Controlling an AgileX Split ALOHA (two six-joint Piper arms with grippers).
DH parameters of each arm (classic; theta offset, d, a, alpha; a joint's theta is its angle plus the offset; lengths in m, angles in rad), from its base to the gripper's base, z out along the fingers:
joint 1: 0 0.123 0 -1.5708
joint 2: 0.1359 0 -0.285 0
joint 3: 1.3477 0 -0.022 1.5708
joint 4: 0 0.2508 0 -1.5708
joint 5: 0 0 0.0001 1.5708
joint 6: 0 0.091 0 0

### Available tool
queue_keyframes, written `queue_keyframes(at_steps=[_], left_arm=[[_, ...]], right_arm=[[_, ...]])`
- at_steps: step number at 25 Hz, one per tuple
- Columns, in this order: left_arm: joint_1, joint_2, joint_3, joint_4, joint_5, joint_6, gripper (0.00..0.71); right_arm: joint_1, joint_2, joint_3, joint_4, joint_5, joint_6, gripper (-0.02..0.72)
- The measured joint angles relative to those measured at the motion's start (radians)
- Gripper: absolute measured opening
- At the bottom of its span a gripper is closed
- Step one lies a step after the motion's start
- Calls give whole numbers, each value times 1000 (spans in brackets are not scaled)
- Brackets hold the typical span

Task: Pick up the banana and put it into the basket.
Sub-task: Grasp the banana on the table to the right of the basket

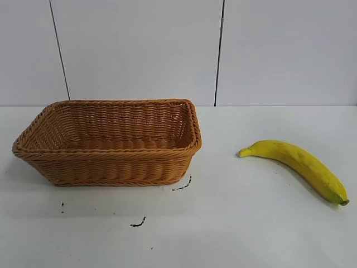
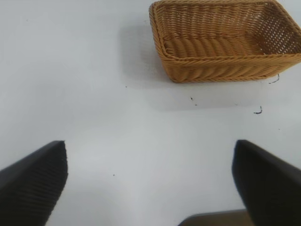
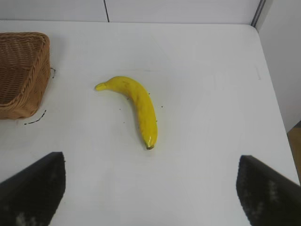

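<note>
Leftmost on the white bench (image 1: 251,223) sits the wicker basket (image 1: 111,162), rectangular w/ flared sides and braided rim, nothing inside it. A few small black marks (image 1: 138,223) lie on the bench just near of it, one curling at its right near corner. Well apart to the right lies the banana (image 1: 295,166), flat on the bench, not touching anything; its stem end points left toward the basket and its dark tip lies nearer and further right. White wall panels (image 1: 139,50) w/ dark seams stand at the far edge.

Neither arm shows in the exterior view. Left hand (image 2: 150,186): both dark fingers (image 2: 33,183) spread wide, nothing between them, over bare bench w/ the basket some way off. Right hand (image 3: 150,188): fingers (image 3: 268,188) also spread wide, empty, above the bench w/ the banana ahead of it, clear of both fingers.
</note>
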Motion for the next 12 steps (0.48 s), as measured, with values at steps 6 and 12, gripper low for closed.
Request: queue_keyframes(at_steps=[6,12], left_arm=[[0,0,0,0,0,0,690],[0,0,0,0,0,0,690]], right_arm=[[0,342,-181,20,93,-151,692],[5,571,-236,66,-17,-326,692]])
